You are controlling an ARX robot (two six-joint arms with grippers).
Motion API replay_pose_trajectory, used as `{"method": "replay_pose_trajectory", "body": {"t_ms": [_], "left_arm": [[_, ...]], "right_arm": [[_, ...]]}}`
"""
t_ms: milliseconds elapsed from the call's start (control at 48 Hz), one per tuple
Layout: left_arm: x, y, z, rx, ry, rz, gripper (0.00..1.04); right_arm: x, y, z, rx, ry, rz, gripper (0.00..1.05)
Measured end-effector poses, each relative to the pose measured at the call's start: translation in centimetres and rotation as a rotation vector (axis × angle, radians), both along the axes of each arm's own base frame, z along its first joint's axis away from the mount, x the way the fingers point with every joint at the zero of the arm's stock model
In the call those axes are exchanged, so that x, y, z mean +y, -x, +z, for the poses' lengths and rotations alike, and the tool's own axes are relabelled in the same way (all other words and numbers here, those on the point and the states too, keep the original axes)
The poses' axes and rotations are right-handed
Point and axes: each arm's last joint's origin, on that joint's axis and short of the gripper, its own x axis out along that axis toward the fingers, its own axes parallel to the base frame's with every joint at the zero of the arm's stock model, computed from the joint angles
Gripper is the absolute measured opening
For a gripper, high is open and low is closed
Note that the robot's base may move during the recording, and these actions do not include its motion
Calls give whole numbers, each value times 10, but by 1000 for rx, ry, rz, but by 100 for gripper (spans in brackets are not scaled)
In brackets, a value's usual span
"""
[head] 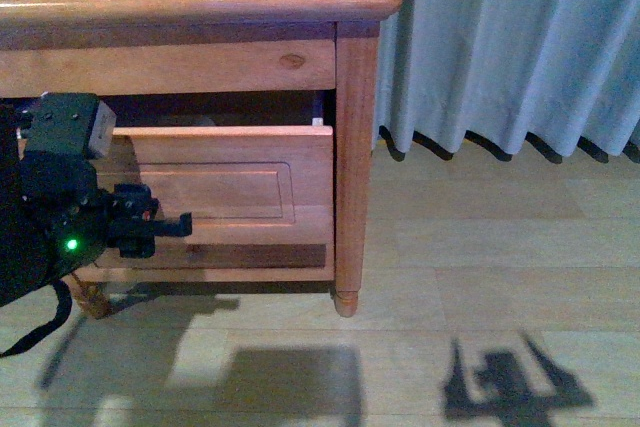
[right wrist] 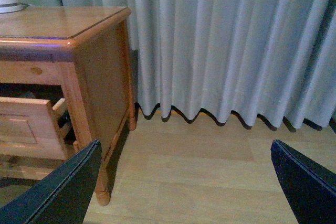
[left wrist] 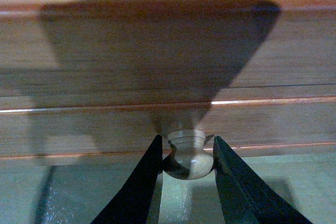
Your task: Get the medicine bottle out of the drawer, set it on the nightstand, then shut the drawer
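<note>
On my feed the room shows a pale wood-plank floor (head: 480, 277) striped with hard shadows, and a grey-blue pleated curtain (head: 510, 37) hanging down to it behind the furniture. The orange-brown wooden nightstand with its rounded-edge top (head: 357, 147) stands on small turned feet just beside that curtain, and its glossy top catches the light. The wooden drawer with the recessed panel front (head: 230, 187) is pulled partly out of the nightstand, its front standing proud of the frame. The gap above it is deep in shadow, so I cannot make out the medicine bottle in there. In the left wrist view the left gripper (left wrist: 187, 141) sits at the drawer front with its dark fingers (left wrist: 149, 182) pressed against either side of the small round wooden knob (left wrist: 189, 165), pinching it. The right gripper (right wrist: 185, 145) hangs well off to the side over bare floor, jaws spread wide and holding nothing.
</note>
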Motion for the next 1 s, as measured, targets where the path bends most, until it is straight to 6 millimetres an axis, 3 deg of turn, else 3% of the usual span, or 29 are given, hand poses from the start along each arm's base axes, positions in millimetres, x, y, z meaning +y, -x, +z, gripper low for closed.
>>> {"method": "replay_pose_trajectory", "body": {"t_ms": [333,999], "left_arm": [[0,75,6,93,-10,-8,25],[-6,133,7,92,-12,58,25]], "right_arm": [[0,0,0,0,0,0,98],[0,0,0,0,0,0,98]]}}
